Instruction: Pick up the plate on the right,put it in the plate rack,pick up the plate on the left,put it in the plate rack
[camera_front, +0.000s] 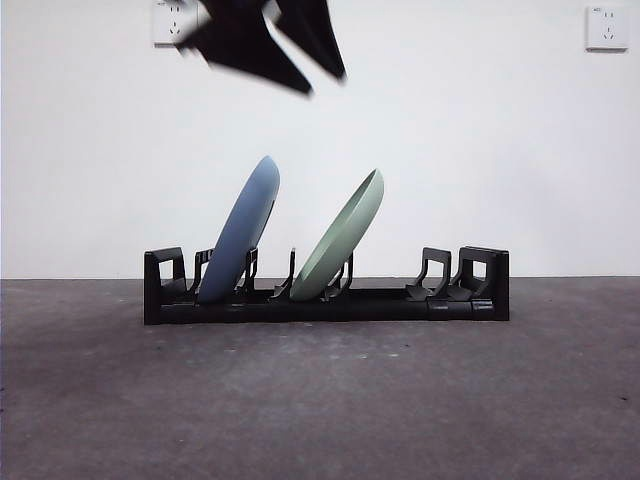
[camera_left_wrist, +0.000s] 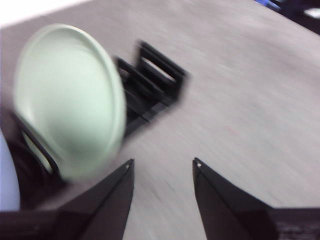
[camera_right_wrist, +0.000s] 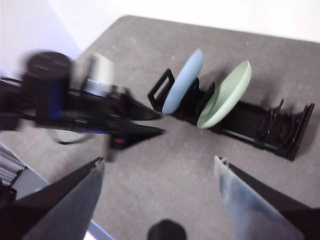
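You are looking at the plate rack (camera_front: 326, 296) on the table, holding both plates: the blue plate (camera_front: 240, 231) and the green plate (camera_front: 340, 237) are leaning between its prongs. The left gripper (camera_front: 262, 40) is hanging above, spread and empty; the right gripper (camera_right_wrist: 160, 200) is waiting, spread too. Placing seems done; next, only clearing away.

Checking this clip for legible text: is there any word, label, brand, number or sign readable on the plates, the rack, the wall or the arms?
None can be read.
Blue plate, green plate and plate rack: plain, no markings visible.
Wall sockets: any marking is too small to read.
Left gripper, seen blurred at the front view's top, and right gripper: no legible print; both wrist views are motion-blurred.
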